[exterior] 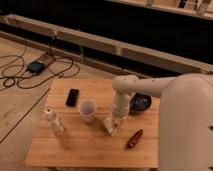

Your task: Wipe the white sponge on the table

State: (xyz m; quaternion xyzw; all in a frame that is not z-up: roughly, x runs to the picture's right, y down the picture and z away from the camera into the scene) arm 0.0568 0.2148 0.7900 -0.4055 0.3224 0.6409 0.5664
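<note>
The white sponge lies on the light wooden table, right of centre, partly hidden under my gripper. My gripper slants down onto the sponge's right part, at the end of the white arm that reaches in from the right.
A white paper cup stands just left of the sponge. A white-capped bottle stands at the left. A black phone lies at the back left. A dark bowl sits at the right, a red object at the front right.
</note>
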